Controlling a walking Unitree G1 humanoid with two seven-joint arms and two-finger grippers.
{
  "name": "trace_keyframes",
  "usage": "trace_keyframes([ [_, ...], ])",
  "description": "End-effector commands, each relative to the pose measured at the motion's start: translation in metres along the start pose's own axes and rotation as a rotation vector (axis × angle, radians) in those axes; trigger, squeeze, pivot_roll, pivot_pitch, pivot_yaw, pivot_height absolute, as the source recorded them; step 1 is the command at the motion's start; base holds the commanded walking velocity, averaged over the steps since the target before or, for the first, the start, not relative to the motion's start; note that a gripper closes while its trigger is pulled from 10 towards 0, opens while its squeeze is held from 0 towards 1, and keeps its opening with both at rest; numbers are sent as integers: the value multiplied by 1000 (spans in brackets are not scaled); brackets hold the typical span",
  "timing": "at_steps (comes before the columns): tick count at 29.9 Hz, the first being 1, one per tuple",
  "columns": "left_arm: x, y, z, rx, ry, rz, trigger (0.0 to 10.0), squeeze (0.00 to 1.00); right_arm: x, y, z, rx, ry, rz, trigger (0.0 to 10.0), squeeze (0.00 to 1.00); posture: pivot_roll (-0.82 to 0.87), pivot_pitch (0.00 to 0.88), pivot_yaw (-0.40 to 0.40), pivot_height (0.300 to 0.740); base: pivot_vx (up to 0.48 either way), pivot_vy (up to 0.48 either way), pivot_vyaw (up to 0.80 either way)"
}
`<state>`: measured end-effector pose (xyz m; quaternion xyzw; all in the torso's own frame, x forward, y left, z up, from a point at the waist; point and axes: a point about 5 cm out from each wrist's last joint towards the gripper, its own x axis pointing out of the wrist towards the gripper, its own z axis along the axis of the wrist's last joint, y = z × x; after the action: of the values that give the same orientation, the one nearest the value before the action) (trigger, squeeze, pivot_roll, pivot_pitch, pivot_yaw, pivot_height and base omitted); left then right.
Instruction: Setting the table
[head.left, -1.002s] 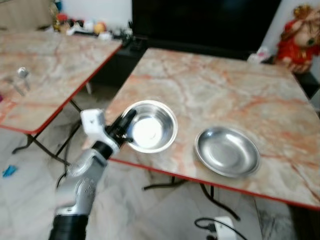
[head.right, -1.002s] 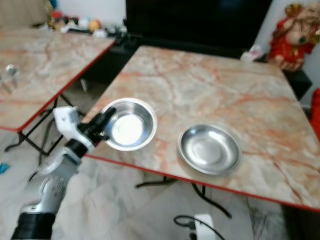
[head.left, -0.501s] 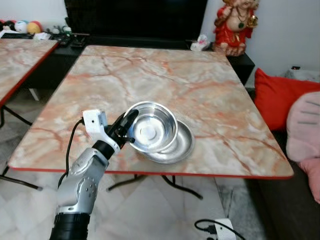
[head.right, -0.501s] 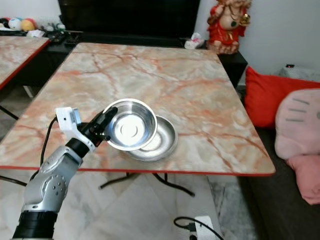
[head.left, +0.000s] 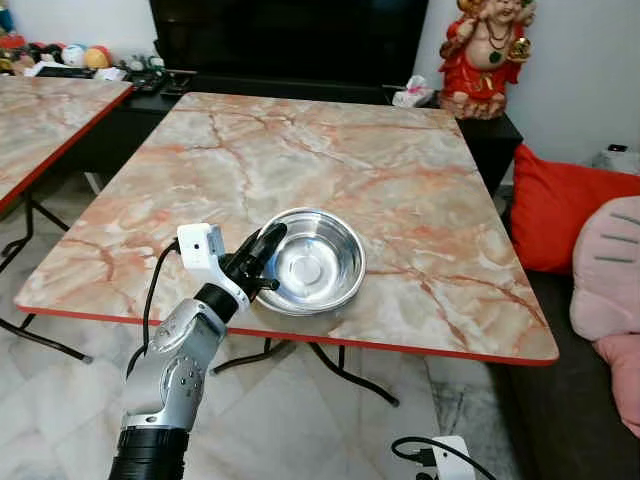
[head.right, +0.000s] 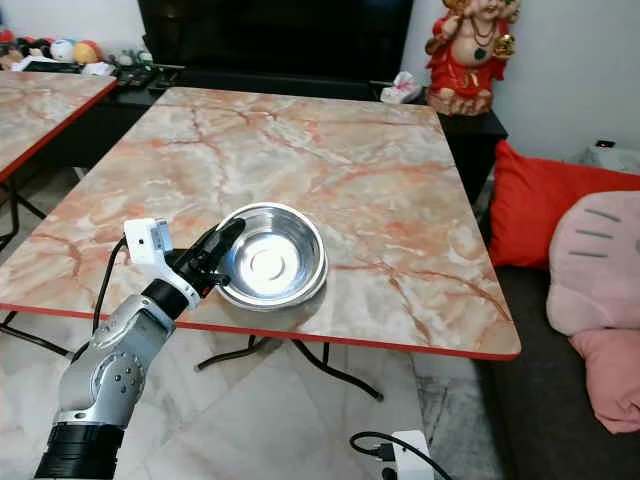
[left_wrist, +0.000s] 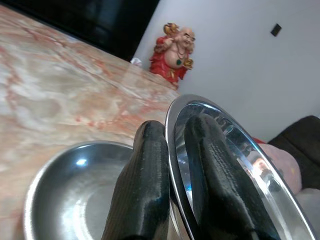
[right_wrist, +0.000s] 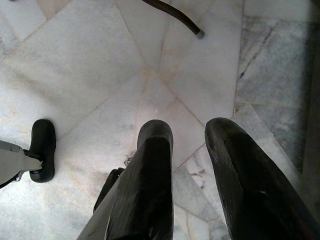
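A steel bowl (head.left: 318, 262) is over the near part of the marble table (head.left: 330, 150), a little back from its red front edge. My left gripper (head.left: 264, 252) is shut on the bowl's left rim, one finger inside and one outside. In the left wrist view the rim (left_wrist: 176, 150) runs between the two black fingers (left_wrist: 150, 170) and the bowl looks tilted. A shallow steel plate (left_wrist: 75, 190) lies on the table just beneath it. From the head views the bowl hides nearly all of that plate. My right gripper (right_wrist: 187, 145) hangs open above the floor tiles.
A second marble table (head.left: 40, 110) stands to the left across a gap. A black TV unit (head.left: 290, 40) and a red statue (head.left: 490, 50) are behind. Red (head.left: 560, 210) and pink (head.left: 610, 270) cushions lie to the right. A white camera housing sits on my right wrist.
The camera has swung and stepped right. The bowl, held by my left gripper throughout, went from beside the plate to overlapping it, and now sits over it and covers it.
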<state>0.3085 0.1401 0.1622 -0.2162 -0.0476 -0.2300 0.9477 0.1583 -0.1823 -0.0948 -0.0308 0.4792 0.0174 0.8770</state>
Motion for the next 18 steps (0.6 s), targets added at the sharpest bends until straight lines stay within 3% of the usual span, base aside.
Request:
trace_keyframes([
  [1, 2, -1, 3, -3, -2, -6, 10000, 0, 0, -1, 1, 2, -1, -3, 10000, 0, 119, 0, -50, 740, 0, 0, 0],
  [13, 3, -1, 4, -17, -9, -9, 10000, 0, 0, -1, 1, 5, 2, -6, 10000, 0, 116, 0, -47, 740, 0, 0, 0],
  [16, 4, -3, 3, -24, -5, -17, 10000, 0, 0, -1, 1, 11, 3, -7, 10000, 0, 114, 0, -44, 740, 255, 0, -754],
  [18, 5, -4, 3, -23, -5, -20, 10000, 0, 0, -1, 2, 9, -3, -5, 10000, 0, 114, 0, -43, 740, 270, 0, 0],
])
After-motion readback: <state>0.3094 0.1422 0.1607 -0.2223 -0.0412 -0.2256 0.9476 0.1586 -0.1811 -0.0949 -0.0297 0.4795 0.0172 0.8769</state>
